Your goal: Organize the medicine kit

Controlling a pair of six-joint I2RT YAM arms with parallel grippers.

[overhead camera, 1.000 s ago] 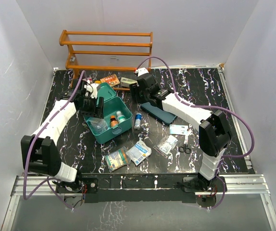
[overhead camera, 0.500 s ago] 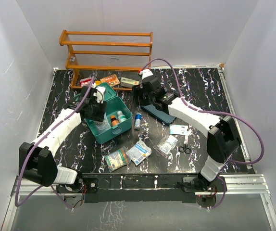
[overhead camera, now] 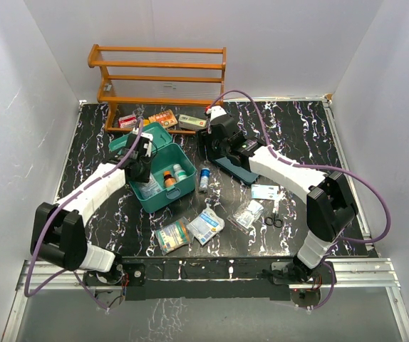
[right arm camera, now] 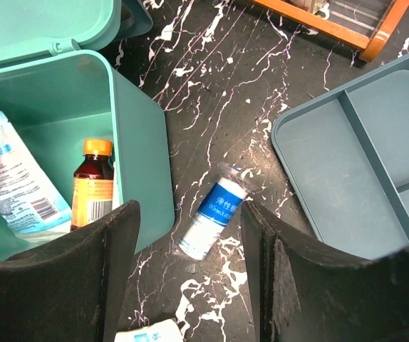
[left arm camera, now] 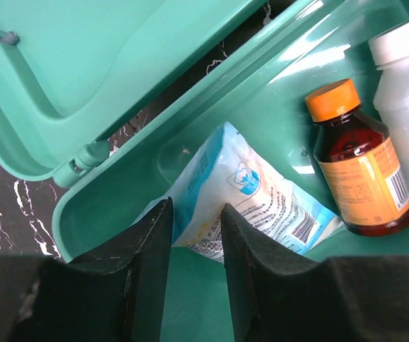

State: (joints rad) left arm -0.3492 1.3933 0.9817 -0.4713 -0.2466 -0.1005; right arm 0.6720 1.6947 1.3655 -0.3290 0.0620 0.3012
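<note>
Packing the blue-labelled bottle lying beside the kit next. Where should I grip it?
Best bet: across the labelled mid-body of the bottle, from straight above, jaws crosswise to its length; it lies flat on its side with both long flanks free.

Illumination is bright, even and diffuse, bounced off the white enclosure walls (overhead camera: pixel 375 57). Shadows on the black marbled surface (overhead camera: pixel 297 128) are faint and short. White glare streaks cross the glossy medicine kit (left arm camera: pixel 276 121) interior. Close-range fingers (left arm camera: pixel 144 285) render dark and soft-focused; the overhead view is sharp.
</note>
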